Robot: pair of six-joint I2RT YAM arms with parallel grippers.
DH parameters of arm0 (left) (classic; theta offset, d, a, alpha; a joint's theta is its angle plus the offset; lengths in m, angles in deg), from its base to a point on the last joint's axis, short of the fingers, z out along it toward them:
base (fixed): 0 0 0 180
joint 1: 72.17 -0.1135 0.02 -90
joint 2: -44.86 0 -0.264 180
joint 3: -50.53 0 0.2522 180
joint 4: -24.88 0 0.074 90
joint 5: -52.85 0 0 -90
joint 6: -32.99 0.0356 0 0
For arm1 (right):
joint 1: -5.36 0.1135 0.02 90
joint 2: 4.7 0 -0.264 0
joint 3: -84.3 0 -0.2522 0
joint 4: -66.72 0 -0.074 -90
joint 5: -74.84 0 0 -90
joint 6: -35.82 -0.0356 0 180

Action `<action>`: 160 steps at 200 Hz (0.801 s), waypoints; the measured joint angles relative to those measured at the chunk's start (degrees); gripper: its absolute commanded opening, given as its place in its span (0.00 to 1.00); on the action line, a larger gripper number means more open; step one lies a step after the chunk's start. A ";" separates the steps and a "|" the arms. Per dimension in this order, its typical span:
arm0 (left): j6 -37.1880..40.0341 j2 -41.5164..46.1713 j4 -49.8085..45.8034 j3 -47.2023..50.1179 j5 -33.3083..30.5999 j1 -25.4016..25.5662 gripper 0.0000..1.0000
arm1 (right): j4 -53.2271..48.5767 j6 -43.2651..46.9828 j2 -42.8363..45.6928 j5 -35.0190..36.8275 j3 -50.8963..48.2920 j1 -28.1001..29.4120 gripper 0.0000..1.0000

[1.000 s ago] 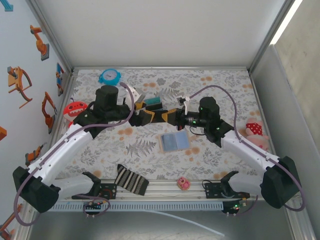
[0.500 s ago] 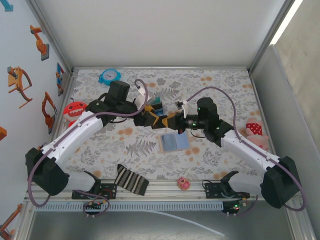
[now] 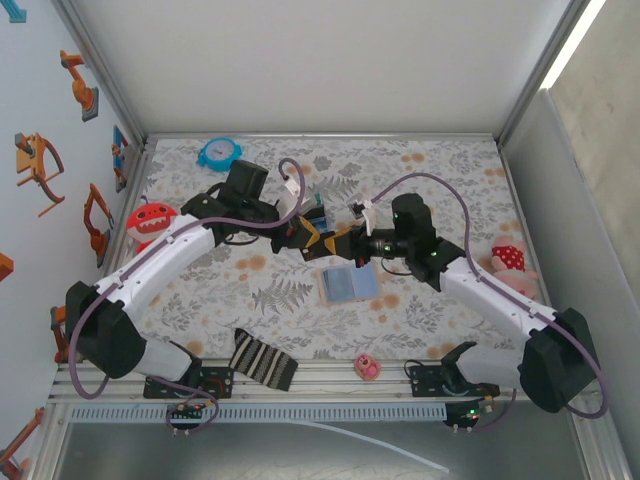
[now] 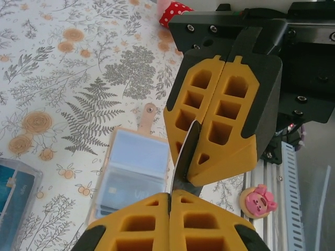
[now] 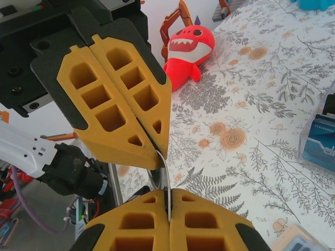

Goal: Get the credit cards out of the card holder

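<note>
Both left tool (image 4: 169,197) and right tool (image 5: 168,192) clamp one credit card (image 4: 184,159) near the open card holder (image 4: 133,157); its print unreadable.

Lab cell (aluminium frame (image 3: 320,136))

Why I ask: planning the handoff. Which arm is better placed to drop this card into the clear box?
Left, probably: left claw and right claw both pinch the card, but the clear box sits nearer the left claw.
</note>
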 measured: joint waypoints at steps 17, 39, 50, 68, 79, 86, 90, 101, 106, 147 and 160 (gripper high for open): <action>0.13 -0.07 0.04 0.00 -0.17 0.00 0.00 | -0.52 0.61 0.09 1.16 0.00 0.04 0.24; 0.59 -0.07 0.24 0.04 -1.44 -0.15 0.00 | -2.45 2.05 0.61 4.52 0.04 0.15 0.43; 1.05 -0.07 0.76 0.28 -2.45 -0.76 0.00 | -3.74 2.40 1.46 6.56 0.04 0.17 0.48; 2.23 -0.15 1.92 0.76 -4.85 -2.23 0.00 | -5.51 2.99 3.28 10.03 0.04 0.22 0.57; 2.95 -0.57 2.56 0.79 -6.67 -3.23 0.00 | -6.60 3.52 4.44 12.46 0.04 0.22 0.61; 3.45 -1.07 2.99 0.74 -7.87 -3.85 0.00 | -7.32 3.72 5.01 13.97 0.07 0.22 0.62; 3.76 -1.60 3.21 0.68 -8.70 -4.24 0.00 | -7.91 3.61 5.27 15.02 0.09 0.22 0.62; 4.59 -3.32 3.48 0.31 -10.51 -5.11 0.00 | -9.62 3.61 5.77 17.88 0.35 0.22 0.72; 4.92 -4.31 3.50 -0.02 -11.21 -5.51 0.00 | -10.51 3.89 5.81 19.19 0.59 0.22 0.84; 9.29 -14.56 2.84 -6.27 -14.88 -7.74 0.00 | -18.16 3.32 4.96 30.05 3.96 0.22 0.99; 10.97 -17.07 2.60 -8.66 -15.30 -8.20 0.00 | -19.98 2.93 4.50 32.96 4.76 0.22 0.99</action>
